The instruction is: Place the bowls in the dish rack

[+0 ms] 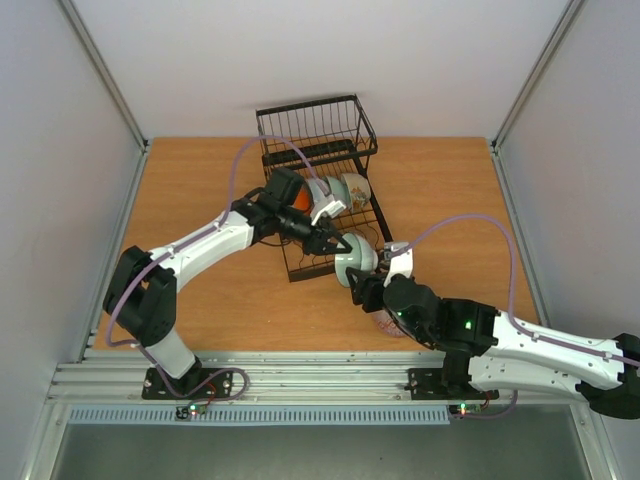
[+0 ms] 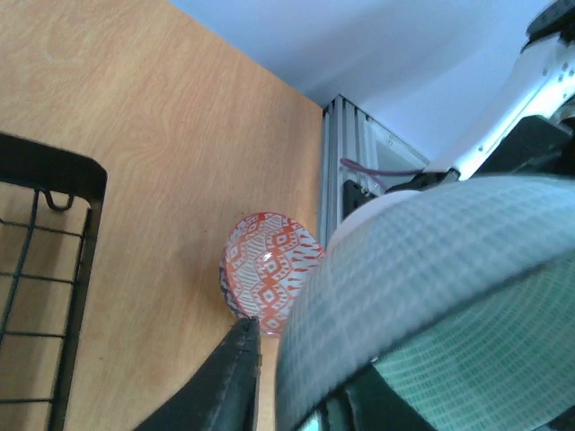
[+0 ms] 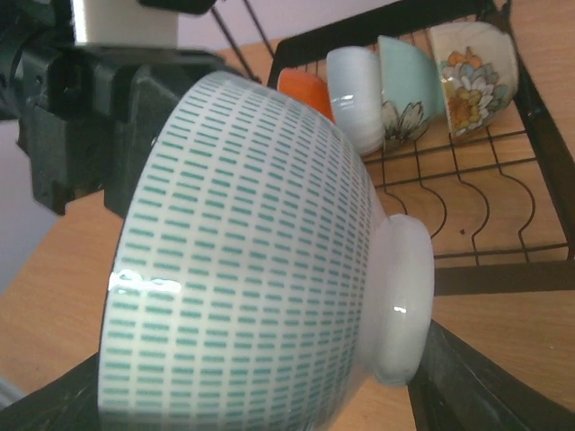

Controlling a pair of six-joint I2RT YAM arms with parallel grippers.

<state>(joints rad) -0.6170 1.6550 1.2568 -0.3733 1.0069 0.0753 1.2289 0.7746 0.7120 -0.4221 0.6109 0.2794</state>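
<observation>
Wooden tabletop (image 1: 210,190) between pale walls, black wire dish rack (image 1: 318,125) at the far middle. Seen from above: green-dashed bowl (image 1: 355,260) just off the rack's near end, between both hands. Right hand (image 1: 362,285) gripping it, fingers spread across rim and foot in its wrist view. Left hand (image 1: 335,241) touching the same bowl; grip cannot be told. Only from the left wrist, clearly: red-patterned bowl (image 2: 269,272) lying on the tabletop. Only from the right wrist, clearly: orange bowl (image 3: 304,90), white bowl (image 3: 358,99) and two floral bowls (image 3: 474,76) standing on edge in the rack.

A light brown wooden tabletop (image 1: 200,180) fills the centre. Plain white walls (image 1: 300,60) enclose it from nine through three o'clock. A ribbed silver aluminium rail (image 1: 320,375) spans six o'clock.
</observation>
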